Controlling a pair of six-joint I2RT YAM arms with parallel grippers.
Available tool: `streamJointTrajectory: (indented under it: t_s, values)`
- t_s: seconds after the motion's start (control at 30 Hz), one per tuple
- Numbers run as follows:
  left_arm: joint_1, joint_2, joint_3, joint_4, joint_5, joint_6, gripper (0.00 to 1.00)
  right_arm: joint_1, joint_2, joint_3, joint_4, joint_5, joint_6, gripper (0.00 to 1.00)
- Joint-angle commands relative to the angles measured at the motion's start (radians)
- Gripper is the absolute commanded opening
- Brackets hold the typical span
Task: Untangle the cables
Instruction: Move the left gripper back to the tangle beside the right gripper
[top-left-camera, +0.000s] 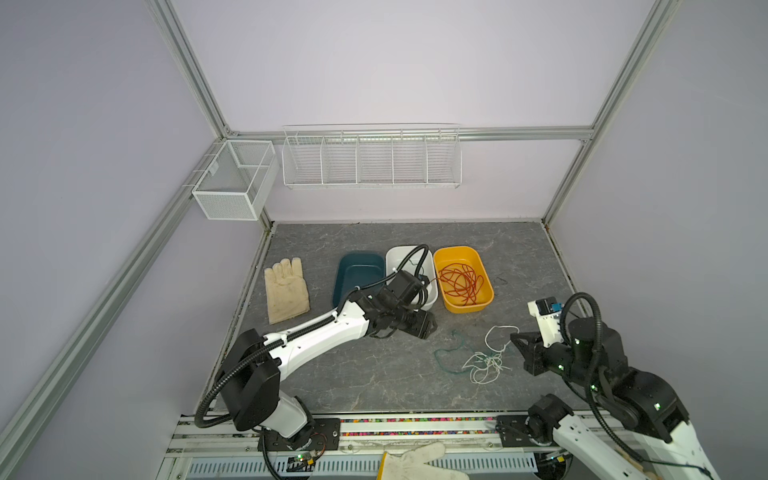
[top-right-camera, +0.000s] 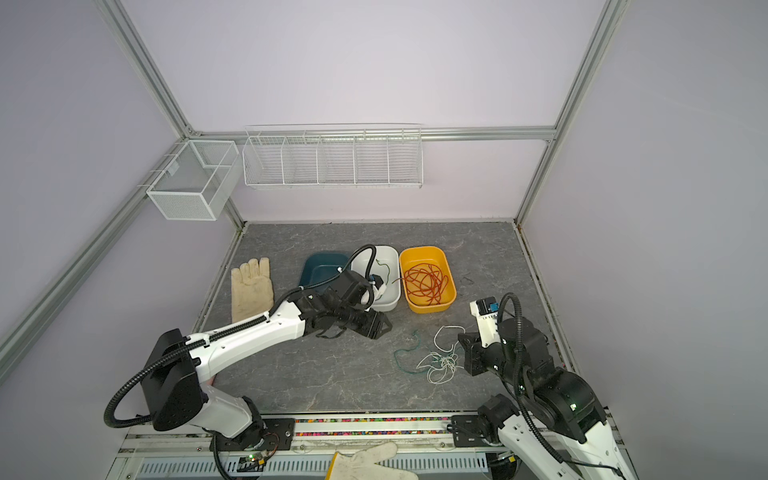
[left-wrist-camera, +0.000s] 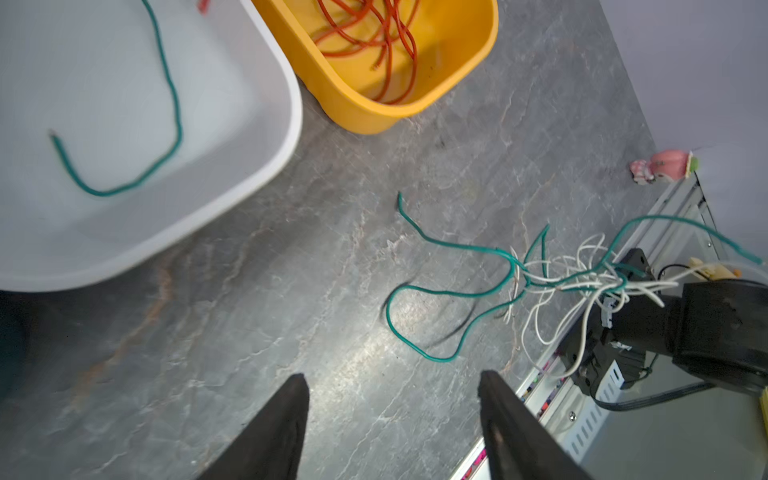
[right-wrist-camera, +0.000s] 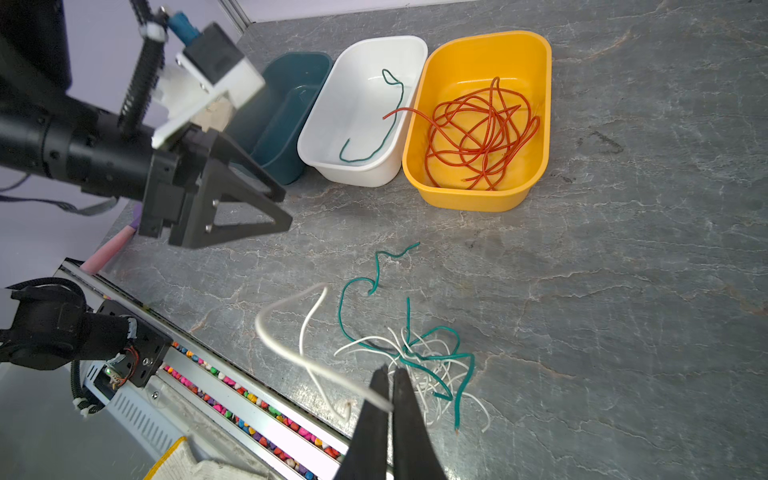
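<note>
Near the tangle (right-wrist-camera: 409, 353), our right gripper (right-wrist-camera: 391, 374) pinches a white cable (right-wrist-camera: 262, 330), probably to tug it free; left gripper (left-wrist-camera: 392, 374) hangs wide, empty.

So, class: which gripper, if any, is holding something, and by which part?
The right gripper is shut on a white cable, pinching a loose loop that leads out of the tangle, not the knot itself. The left gripper is open and empty.

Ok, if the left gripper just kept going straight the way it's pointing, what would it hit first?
Most likely the bare tabletop, since the open left gripper seems to tilt down toward it. Just beyond lies a loop of the green cable. Depth is hard to judge here.
</note>
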Motion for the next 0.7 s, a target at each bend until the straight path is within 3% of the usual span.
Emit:
streamJointTrajectory:
  t_s: [0.0, 0.3, 0.53, 0.67]
  values:
    - [-0.035, -0.045, -0.051, 0.139, -0.007, -0.076, 0.66, -0.003, -0.010, -0.016, 0.029, 0.006, -0.020, 0.06]
    - [-0.156, 0.027, -0.122, 0.313, -0.028, -0.168, 0.68, -0.002, -0.009, -0.018, 0.029, 0.006, -0.020, 0.06]
    - [-0.168, 0.107, -0.104, 0.416, 0.006, -0.205, 0.72, -0.003, -0.007, -0.019, 0.031, 0.004, -0.021, 0.06]
    - [-0.171, 0.161, -0.055, 0.392, -0.001, -0.201, 0.72, -0.002, -0.006, -0.020, 0.031, 0.004, -0.020, 0.06]
